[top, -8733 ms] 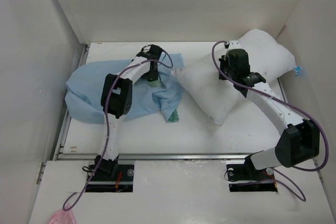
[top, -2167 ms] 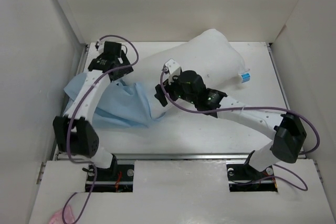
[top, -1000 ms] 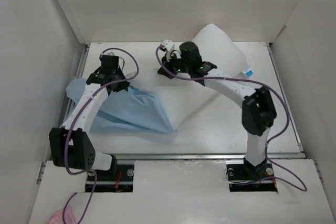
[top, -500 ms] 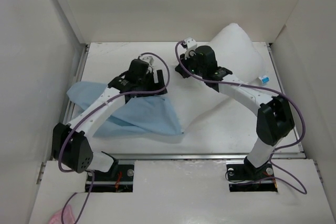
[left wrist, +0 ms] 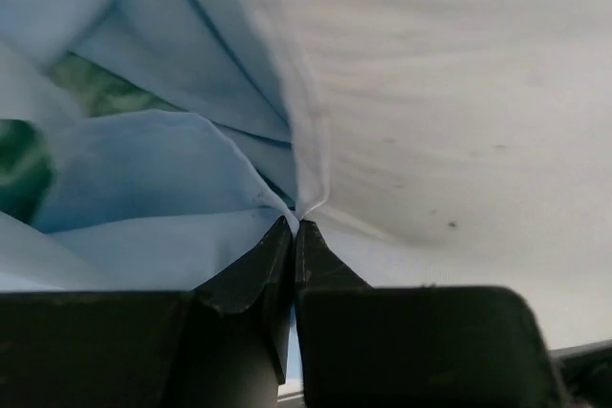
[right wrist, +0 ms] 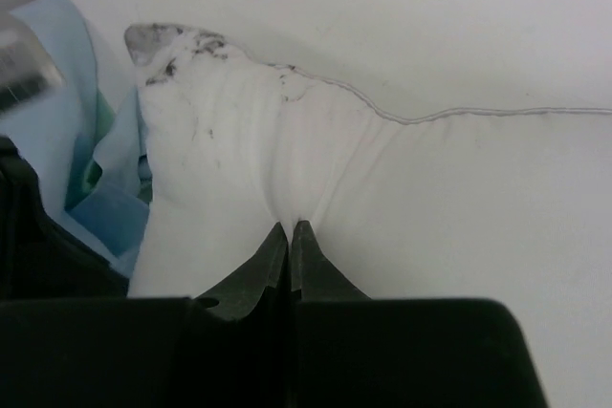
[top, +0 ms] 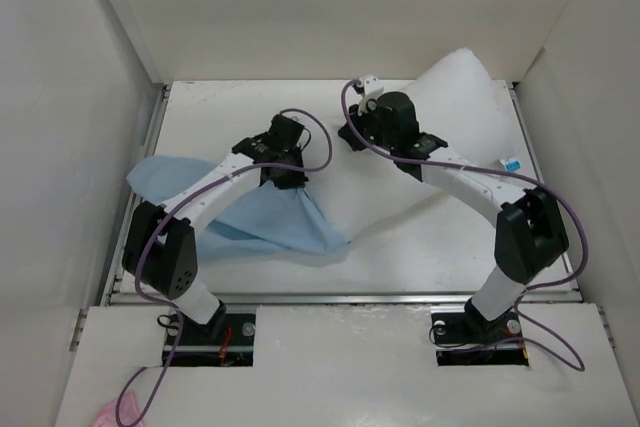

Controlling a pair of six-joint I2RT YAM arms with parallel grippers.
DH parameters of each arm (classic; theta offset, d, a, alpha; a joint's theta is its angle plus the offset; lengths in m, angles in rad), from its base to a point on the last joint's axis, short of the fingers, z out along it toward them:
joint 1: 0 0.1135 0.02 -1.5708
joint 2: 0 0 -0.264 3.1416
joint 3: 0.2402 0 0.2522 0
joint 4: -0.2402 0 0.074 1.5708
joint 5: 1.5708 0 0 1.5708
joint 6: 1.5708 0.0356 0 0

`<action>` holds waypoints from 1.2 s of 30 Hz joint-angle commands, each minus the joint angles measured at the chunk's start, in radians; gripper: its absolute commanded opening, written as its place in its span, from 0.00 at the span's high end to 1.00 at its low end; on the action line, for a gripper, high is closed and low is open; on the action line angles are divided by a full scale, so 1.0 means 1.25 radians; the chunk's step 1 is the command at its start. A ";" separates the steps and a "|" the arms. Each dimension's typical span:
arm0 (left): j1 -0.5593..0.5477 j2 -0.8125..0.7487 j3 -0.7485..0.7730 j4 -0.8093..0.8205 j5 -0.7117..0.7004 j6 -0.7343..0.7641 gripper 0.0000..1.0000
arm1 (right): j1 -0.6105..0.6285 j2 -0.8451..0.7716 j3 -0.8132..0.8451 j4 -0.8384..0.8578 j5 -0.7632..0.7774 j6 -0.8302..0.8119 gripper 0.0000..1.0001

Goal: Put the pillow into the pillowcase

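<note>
The left fingers (left wrist: 258, 265) are pressed together on a fold of the pillowcase (left wrist: 143, 169) at its mouth, right against the pillow (right wrist: 249, 160). Within the last second they went from open to shut. The right fingers (right wrist: 253, 269) stay clamped on a pinch of pillow fabric near its soiled corner, and the tag (top: 510, 161) has slid away from the pillowcase. I read this as a fresh hold for opening the mouth; most of the pillow lies outside.

The arms cover the mouth from above. White pillow blends into white desk (top: 250, 97), so its near edge is hard to trace. Whether the corner is inside, or the left pinch catches pillow cloth too, I cannot tell.
</note>
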 commanded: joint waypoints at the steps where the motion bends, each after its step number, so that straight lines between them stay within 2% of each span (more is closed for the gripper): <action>1: 0.072 -0.070 0.082 -0.060 -0.186 -0.019 1.00 | -0.015 -0.075 -0.055 0.039 -0.031 -0.032 1.00; 4: 0.144 -0.090 0.132 -0.083 -0.231 -0.019 1.00 | 0.003 -0.124 -0.164 0.091 -0.076 -0.068 1.00; 7: 0.173 -0.072 0.216 -0.138 -0.291 -0.026 1.00 | 0.012 -0.186 -0.272 0.135 -0.086 -0.075 1.00; 11: 0.183 -0.042 0.295 -0.148 -0.264 -0.009 1.00 | 0.045 -0.223 -0.373 0.214 -0.126 -0.101 1.00; 16: 0.171 -0.031 0.347 -0.107 -0.185 0.027 1.00 | 0.127 -0.135 -0.317 0.207 -0.206 -0.164 1.00; 18: 0.164 -0.007 0.375 -0.098 -0.184 0.027 1.00 | 0.178 -0.106 -0.264 0.159 -0.235 -0.195 1.00; 21: 0.154 0.062 0.480 -0.133 -0.241 0.027 1.00 | 0.240 -0.110 -0.283 0.124 -0.242 -0.231 1.00; 25: 0.154 0.172 0.624 -0.186 -0.287 0.043 1.00 | 0.250 -0.147 -0.330 0.142 -0.301 -0.231 1.00; 26: 0.162 0.194 0.701 -0.205 -0.295 0.043 1.00 | 0.250 -0.155 -0.340 0.134 -0.321 -0.231 1.00; 28: 0.162 0.242 0.771 -0.228 -0.285 0.043 1.00 | 0.269 -0.136 -0.330 0.134 -0.349 -0.231 1.00; 34: 0.162 0.269 0.925 -0.230 -0.299 0.075 1.00 | 0.322 -0.009 -0.279 0.069 -0.389 -0.253 1.00; 36: 0.162 0.270 0.953 -0.231 -0.260 0.082 1.00 | 0.322 0.049 -0.249 0.069 -0.404 -0.253 1.00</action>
